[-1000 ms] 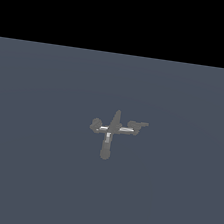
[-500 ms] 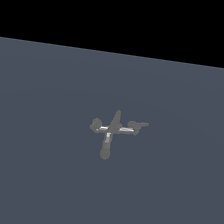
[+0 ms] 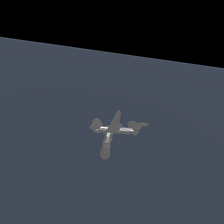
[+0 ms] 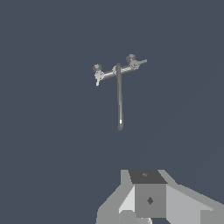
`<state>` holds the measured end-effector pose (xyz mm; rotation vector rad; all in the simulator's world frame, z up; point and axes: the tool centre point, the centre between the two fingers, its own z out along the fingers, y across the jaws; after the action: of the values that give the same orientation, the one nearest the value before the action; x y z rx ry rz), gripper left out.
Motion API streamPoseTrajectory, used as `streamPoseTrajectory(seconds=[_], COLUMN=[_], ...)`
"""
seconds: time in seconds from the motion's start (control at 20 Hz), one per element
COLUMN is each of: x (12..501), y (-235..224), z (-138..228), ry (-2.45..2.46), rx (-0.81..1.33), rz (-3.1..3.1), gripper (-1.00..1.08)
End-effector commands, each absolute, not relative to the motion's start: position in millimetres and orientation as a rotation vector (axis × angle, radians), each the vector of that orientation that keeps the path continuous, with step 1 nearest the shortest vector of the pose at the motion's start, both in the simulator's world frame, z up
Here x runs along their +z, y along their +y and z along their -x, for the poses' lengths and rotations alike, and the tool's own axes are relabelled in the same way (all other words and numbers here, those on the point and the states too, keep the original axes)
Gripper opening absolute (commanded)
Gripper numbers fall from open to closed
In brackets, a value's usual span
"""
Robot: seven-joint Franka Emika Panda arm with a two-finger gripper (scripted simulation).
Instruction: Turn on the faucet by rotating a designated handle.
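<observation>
Exterior view: we see the faucet (image 3: 112, 131) mid-surface, no arm near.
Handle (image 3: 136, 126): untouched — lever free for turning.
Gripper (image 4: 148, 205): well apart — jaws' state we cannot tell.

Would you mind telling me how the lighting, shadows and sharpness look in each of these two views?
Exterior view: flat, dim light, black band across the top, no clear cast shadow under the faucet; only its crossbar glints, and the handle is small and soft-edged. Wrist view: equally even light; the gripper body appears as flat-shaded grey facets at the picture's edge.
</observation>
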<state>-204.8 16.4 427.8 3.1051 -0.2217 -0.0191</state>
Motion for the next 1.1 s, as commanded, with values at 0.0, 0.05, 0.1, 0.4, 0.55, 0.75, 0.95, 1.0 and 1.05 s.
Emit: streamPoseTrajectory(seconds=[0.0, 0.05, 0.1, 0.4, 0.55, 0.75, 0.95, 1.0, 1.05], x=[411.2, 404.2, 396.9, 352.1, 329.9, 301.5, 274.0, 267.2, 260.4], y=[18.8, 19.6, 20.3, 21.4, 19.8, 15.8, 9.5, 7.6, 5.6], z=[192.5, 187.0, 181.4, 145.8, 128.0, 105.2, 83.4, 78.1, 72.8], ry=[-0.311, -0.35, -0.39, -0.633, -0.752, -0.904, -1.05, -1.085, -1.121], rx=[-0.019, -0.019, -0.018, -0.017, -0.016, -0.015, -0.014, -0.013, -0.013], rz=[-3.099, -3.096, -3.092, -3.056, -3.031, -2.992, -2.947, -2.934, -2.921], gripper=[-1.0, -1.0, -1.0, -1.0, -1.0, -1.0, -1.0, -1.0, -1.0])
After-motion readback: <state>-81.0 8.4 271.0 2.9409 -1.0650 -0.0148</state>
